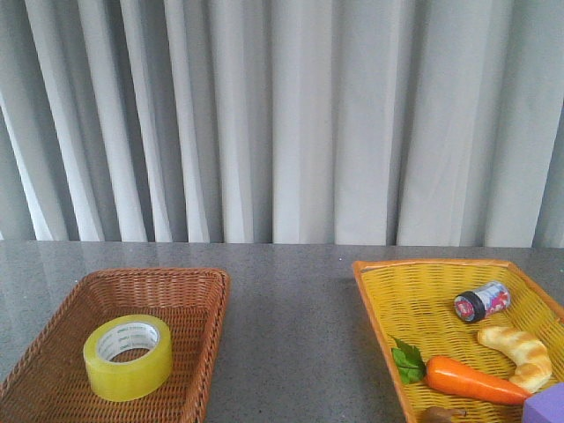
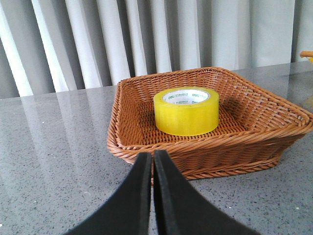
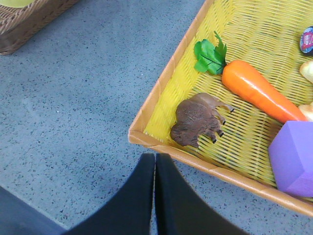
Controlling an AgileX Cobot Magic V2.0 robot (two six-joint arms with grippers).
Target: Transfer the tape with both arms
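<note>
Ahead of left pincer, beyond near rim of brown basket: tape lying flat, core hole up, so outer wall offers itself for side pinch. Left fingers pressed together, well apart from roll. Right pincer also pressed together, empty, just outside corner of yellow basket holding carrot, likely receiving side for handover.

Smooth, tapered black fingers

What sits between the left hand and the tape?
In the left wrist view, only bare table and the brown basket's near rim lie between the shut left hand and the tape.
</note>
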